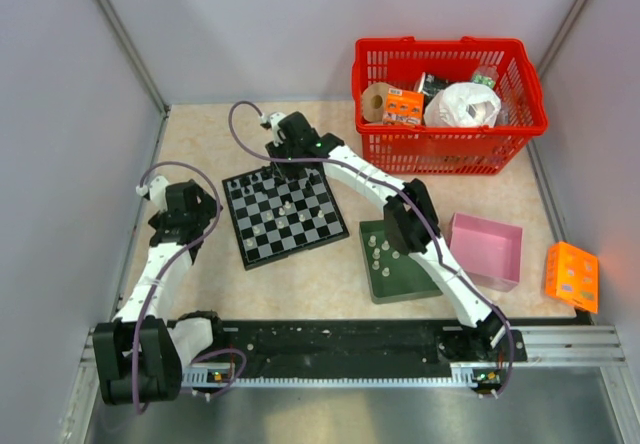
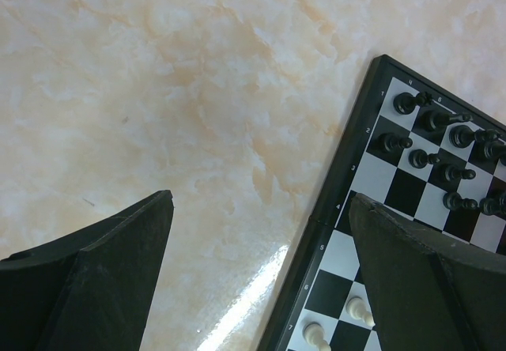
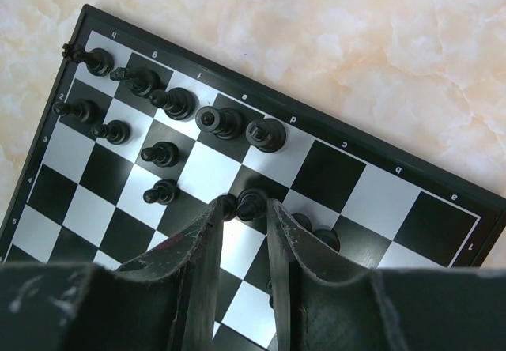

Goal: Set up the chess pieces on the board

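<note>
The board (image 1: 262, 242) lies left of centre on the table. Black chess pieces (image 3: 178, 102) stand in two rows along its far edge. My right gripper (image 3: 243, 203) hangs low over that end, jaws narrow but still apart, with a black pawn (image 3: 251, 205) between the fingertips and a second black piece (image 3: 228, 206) against the left finger. Two whitish pieces (image 2: 360, 311) stand on the board (image 2: 395, 185) in the left wrist view. My left gripper (image 2: 261, 201) is open wide over the bare table left of the board, holding nothing.
A dark green tray (image 1: 408, 282) with several whitish pieces (image 1: 378, 254) sits right of the board. Beside it is a pink box (image 1: 487, 249), then an orange block (image 1: 571, 276). A red basket (image 1: 450, 139) of goods stands at the back right.
</note>
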`<state>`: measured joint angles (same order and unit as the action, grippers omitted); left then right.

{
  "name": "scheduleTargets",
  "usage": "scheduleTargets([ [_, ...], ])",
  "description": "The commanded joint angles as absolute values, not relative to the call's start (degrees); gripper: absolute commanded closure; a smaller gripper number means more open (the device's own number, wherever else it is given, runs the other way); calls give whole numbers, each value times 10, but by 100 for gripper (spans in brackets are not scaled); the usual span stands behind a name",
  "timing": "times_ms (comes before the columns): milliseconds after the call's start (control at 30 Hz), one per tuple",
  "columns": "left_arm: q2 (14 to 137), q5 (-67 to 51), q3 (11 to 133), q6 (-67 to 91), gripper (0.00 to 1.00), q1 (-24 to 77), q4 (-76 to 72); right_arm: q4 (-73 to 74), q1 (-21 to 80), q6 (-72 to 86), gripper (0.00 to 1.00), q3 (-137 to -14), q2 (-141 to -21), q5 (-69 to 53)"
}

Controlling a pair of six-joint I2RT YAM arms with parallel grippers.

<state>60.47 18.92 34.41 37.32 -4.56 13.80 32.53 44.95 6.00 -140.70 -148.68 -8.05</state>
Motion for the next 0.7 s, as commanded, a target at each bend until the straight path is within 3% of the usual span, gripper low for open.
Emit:
scheduleTargets([
  [0,596,188,363,367,2,-47,134,310,455,52,71,-1438,-1499,-78],
  [667,599,187,367,367,2,-48,137,310,456,54,73,-1447,-1517,-72],
])
